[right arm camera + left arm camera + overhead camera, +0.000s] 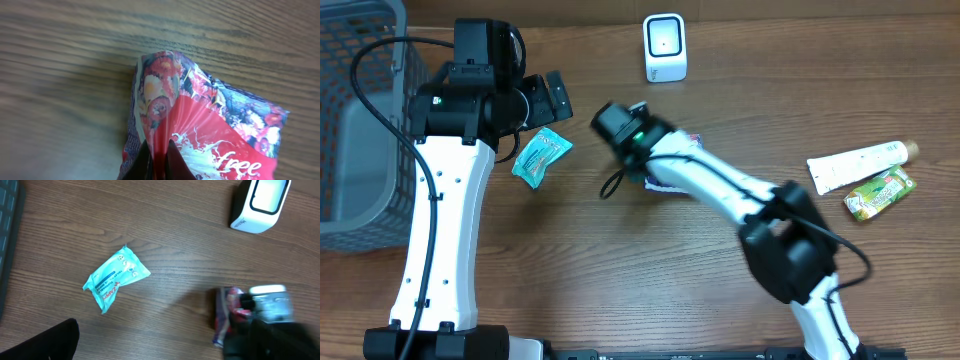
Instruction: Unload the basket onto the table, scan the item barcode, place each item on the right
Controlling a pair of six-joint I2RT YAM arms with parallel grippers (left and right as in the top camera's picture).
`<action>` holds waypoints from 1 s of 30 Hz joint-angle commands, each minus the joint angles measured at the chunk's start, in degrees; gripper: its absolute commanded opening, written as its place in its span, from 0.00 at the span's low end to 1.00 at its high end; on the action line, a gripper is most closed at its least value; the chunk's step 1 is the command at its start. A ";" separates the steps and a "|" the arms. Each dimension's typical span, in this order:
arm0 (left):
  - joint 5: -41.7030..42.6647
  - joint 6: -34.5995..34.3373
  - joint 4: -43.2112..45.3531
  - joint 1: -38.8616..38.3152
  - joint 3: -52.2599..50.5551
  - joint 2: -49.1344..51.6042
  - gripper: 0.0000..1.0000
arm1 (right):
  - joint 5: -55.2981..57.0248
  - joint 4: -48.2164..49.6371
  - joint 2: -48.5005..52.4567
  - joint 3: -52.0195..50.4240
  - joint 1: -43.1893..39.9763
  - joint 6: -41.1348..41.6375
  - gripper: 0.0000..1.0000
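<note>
One red flowered packet (210, 125) is the item in play. It sits at mid-table, just under the right claw (160, 159). The right wrist view shows the two fingertips pinched tight on a fold of the wrapper at its edge, so the claw is closed and gripping the packet. Can't tell if the packet is lifted yet or flat on the table (620, 280); wood is close behind it. No barcode shows on the visible face, only print and flowers.

The white scanner (665, 47) stands upright at the far edge of the table, near the packet but apart from it, with its window facing up.

Progress: grasp looks done, and that's it. Left to do, as I judge it: lift, carry to the scanner, and turn the barcode side to the window.

The left claw (545, 100) hangs with jaws wide apart, holding nothing, high above the table, near a teal packet (541, 156) lying untouched. A white tube (860, 165) and a green pouch (880, 193) lie touching at the right side, well apart from the action. A grey basket (350, 120) is at the left edge.
</note>
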 commanded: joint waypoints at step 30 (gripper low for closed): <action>0.24 1.14 0.02 0.00 0.59 0.39 0.99 | -64.32 55.93 -10.12 -39.19 -19.98 21.57 0.25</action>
